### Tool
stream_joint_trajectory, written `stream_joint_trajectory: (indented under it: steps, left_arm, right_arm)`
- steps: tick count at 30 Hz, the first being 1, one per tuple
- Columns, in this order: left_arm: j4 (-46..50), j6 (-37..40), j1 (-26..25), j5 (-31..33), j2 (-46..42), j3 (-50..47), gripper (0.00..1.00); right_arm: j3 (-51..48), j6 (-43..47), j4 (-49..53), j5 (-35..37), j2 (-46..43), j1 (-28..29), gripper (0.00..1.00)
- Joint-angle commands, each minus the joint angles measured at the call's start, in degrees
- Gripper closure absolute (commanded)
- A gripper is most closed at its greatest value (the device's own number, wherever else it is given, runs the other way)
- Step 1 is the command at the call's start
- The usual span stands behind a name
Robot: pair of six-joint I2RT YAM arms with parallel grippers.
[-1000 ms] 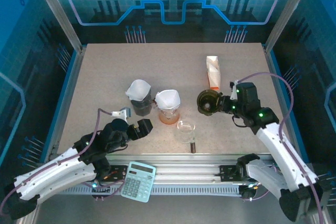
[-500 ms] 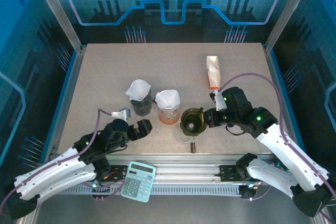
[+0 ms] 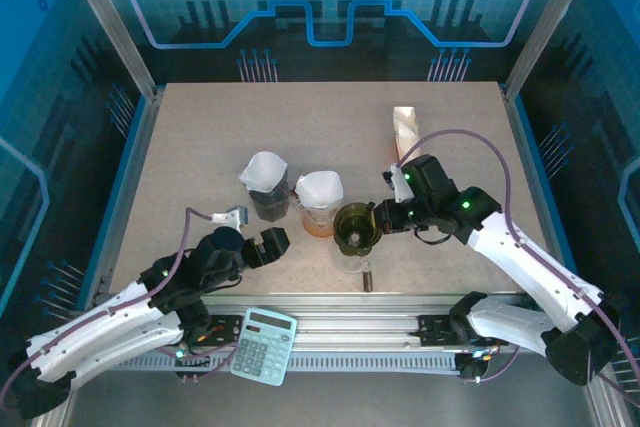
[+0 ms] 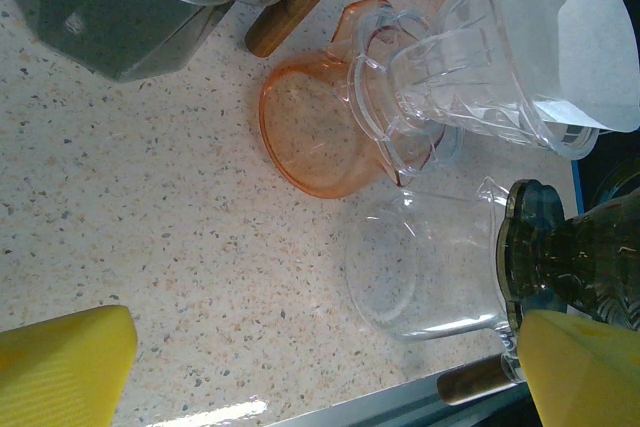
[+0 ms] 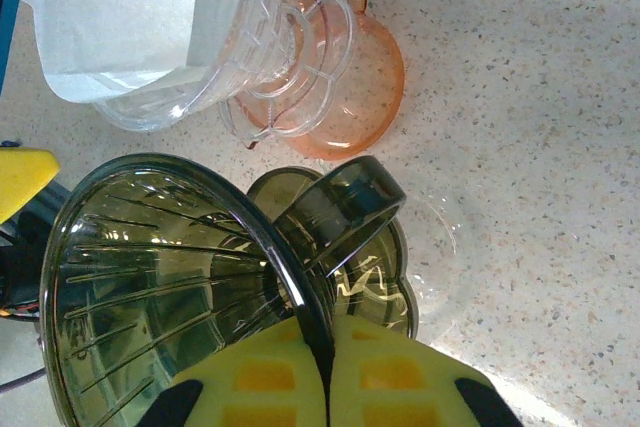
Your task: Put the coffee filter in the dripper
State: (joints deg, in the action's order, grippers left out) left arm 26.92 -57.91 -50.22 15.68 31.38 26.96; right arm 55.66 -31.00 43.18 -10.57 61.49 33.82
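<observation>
by the tabletop's [image 3: 200, 147] near edge, right pincer [image 5: 325, 357] has carried the rim-clamped dripper [image 5: 170, 277] over the server [image 4: 420, 267], filter-ready; left pincer [image 4: 320, 367] gapes empty.

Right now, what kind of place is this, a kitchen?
Probably a robot lab bench, not a kitchen: a table walled by metal rails, the right gripper holding a dark dripper, and a calculator.

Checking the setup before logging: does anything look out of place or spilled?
No spill shows. The calculator lies askew on the front rail, off the tabletop, unrelated to coffee-making. The right hand holds the dark dripper, empty, by its rim.
</observation>
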Motion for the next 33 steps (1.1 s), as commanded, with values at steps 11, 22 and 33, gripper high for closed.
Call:
stream_joint_trajectory:
  steps: [11, 22, 33]
  left_arm:
    - [1.0, 1.2, -0.2, 0.8, -0.6, 1.3, 0.01]
    - [-0.2, 1.9, -0.2, -0.2, -0.7, 1.5, 0.01]
    - [-2.1, 3.2, -0.2, -2.1, 0.7, 1.4, 0.01]
  right_arm:
    - [1.1, -0.2, -0.9, 0.7, -0.4, 1.9, 0.58]
    - [3.0, 1.5, -0.2, 5.8, -3.7, 1.9, 0.33]
    - [1.3, 3.6, -1.6, 6.3, -2.0, 2.6, 0.32]
